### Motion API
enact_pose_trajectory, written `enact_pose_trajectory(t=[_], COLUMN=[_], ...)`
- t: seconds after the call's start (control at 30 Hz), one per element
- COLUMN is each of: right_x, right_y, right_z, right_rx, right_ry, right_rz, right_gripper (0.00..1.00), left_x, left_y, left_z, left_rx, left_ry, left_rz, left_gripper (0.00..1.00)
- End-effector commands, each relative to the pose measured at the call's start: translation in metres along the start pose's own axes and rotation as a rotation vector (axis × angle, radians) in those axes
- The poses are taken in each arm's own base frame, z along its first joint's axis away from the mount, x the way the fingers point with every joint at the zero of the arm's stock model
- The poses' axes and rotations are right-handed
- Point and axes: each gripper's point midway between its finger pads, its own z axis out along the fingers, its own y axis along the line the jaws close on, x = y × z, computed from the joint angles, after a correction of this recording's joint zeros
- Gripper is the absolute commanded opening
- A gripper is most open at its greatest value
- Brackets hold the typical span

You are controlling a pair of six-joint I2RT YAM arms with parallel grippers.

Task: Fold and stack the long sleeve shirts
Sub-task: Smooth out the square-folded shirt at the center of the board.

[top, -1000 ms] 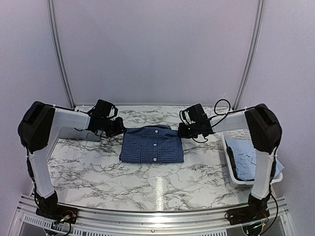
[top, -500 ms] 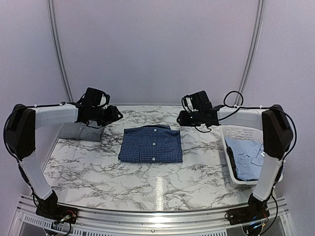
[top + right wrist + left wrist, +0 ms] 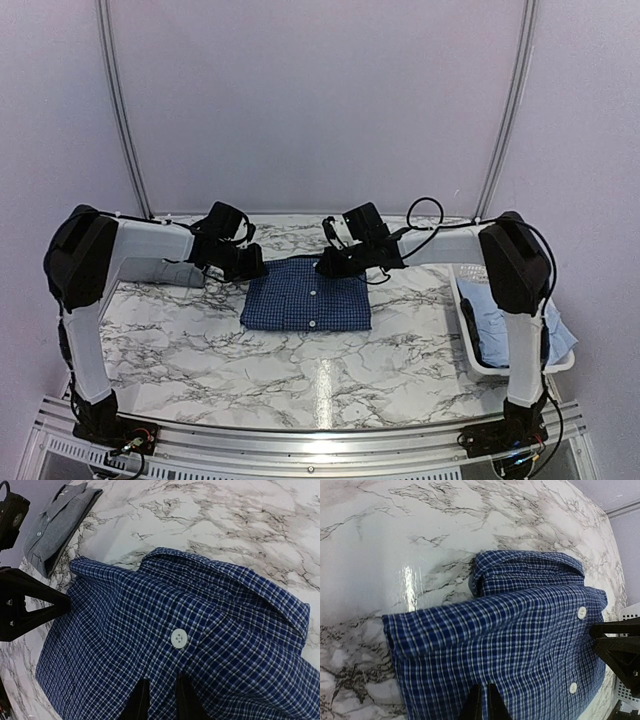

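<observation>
**Dropping back onto the folded checked shirt**

Nearest, on the right: a white basket (image 3: 500, 372) with the light blue shirt (image 3: 495, 310) heaped inside, not yet folded. At the middle of the marble table (image 3: 320, 390): the dark blue checked shirt (image 3: 305, 300), folded to a neat rectangle, lying flat with the button front up, white buttons (image 3: 179, 638) in a line and the collar (image 3: 225, 580) at the far edge.

Half a second ago: both arms up and spread clear of it. Now: both down again at its far edge, the left gripper (image 3: 482, 705) at the far left corner, the right gripper (image 3: 161, 700) swung in beside the collar. Left fingers pressed almost together on the checked cloth, holding nothing. Right fingers a narrow gap apart with cloth showing between; hold not certain.

Likely meaning: folding done here, and a fresh grasp for carrying.

Farthest, at the far left: the grey shirt (image 3: 55, 525), already folded, well apart from the blue one, presumably the base of the stack.
</observation>
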Motion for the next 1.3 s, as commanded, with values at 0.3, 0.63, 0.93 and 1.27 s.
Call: enact_pose_trajectory(t=[0.3, 0.63, 0.93, 1.27], right_x=[-0.032, -0.051, -0.060, -0.013], right_y=[-0.095, -0.110, -0.054, -0.094], right_z=[0.031, 0.009, -0.034, -0.014], right_rx=[0.078, 0.135, 0.061, 0.014], right_ry=[0.002, -0.014, -0.075, -0.006], right_rz=[0.074, 0.050, 0.029, 0.166], right_gripper=[0.26, 0.35, 0.40, 0.39], left_x=[-0.037, -0.042, -0.059, -0.074], left_y=[0.056, 0.059, 0.044, 0.025], left_z=[0.070, 0.069, 0.053, 0.029], left_rx=[-0.159, -0.160, -0.142, -0.110], left_ry=[0.006, 0.006, -0.024, -0.047], left_rz=[-0.030, -0.036, -0.002, 0.025], left_gripper=[0.02, 0.02, 0.04, 0.10])
